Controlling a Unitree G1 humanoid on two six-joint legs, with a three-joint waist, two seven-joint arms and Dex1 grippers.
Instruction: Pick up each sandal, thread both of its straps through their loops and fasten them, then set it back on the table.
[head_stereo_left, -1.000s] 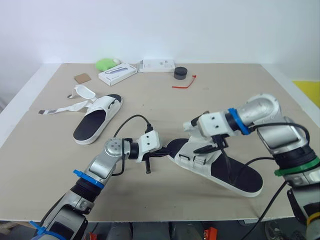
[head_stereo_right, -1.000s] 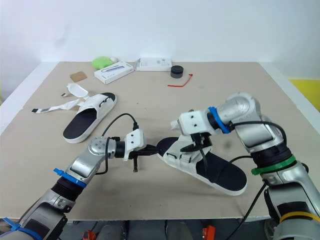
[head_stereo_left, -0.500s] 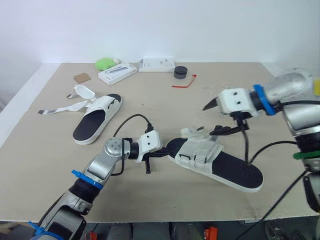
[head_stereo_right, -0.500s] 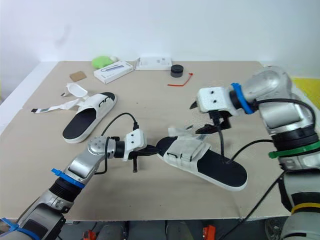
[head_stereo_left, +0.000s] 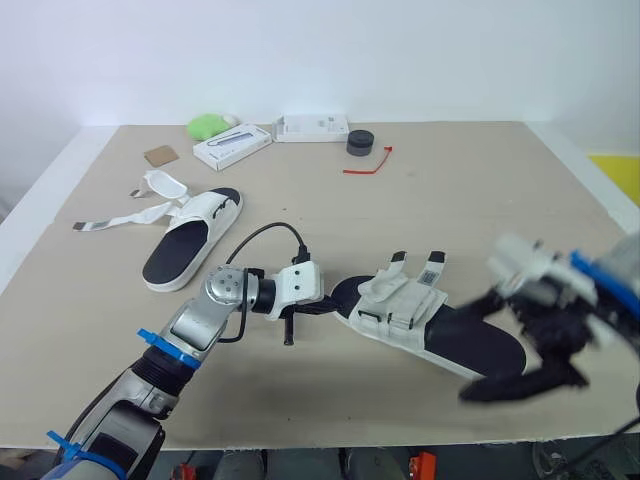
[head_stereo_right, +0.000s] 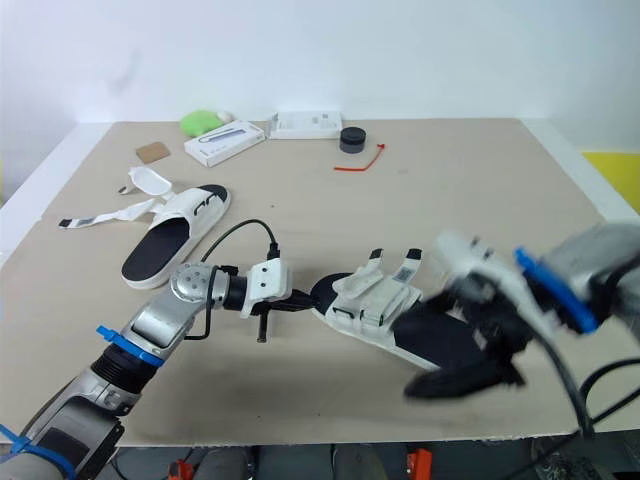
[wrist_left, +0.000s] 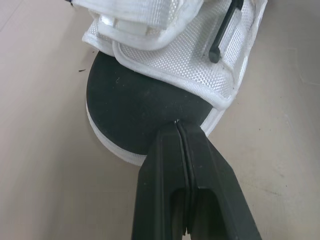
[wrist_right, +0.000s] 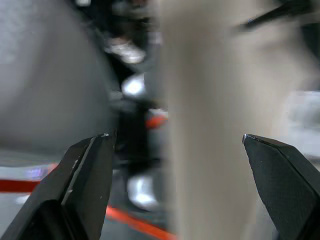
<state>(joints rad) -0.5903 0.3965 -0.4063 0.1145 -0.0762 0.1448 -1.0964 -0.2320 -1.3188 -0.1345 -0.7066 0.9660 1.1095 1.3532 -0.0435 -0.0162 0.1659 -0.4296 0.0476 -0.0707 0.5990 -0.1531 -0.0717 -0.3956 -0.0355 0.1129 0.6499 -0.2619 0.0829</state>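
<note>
The near sandal (head_stereo_left: 420, 320), white with a black footbed, lies flat on the table (head_stereo_left: 480, 190). Both of its straps lie folded across the upper, their ends pointing away from me. My left gripper (wrist_left: 178, 123) is shut, its tips resting against the toe edge of that sandal. My right gripper (wrist_right: 175, 136) is open and motion-blurred near the table's front right edge, its fingers partly hiding the sandal's heel (head_stereo_left: 505, 345). The second sandal (head_stereo_left: 190, 245) lies at the far left, its loose straps (head_stereo_left: 110, 218) spread on the table.
Along the back edge sit a green object (head_stereo_left: 208, 126), two white boxes (head_stereo_left: 232, 146) (head_stereo_left: 312, 127), a black cylinder (head_stereo_left: 359, 143), a red tie (head_stereo_left: 367, 163) and a brown card (head_stereo_left: 159, 155). My left arm's cable arches over the table between the sandals.
My right gripper has let go of the near sandal's straps, swung right, then risen toward the front right edge. The sandal has settled flat. My left gripper has stayed at the toe.
</note>
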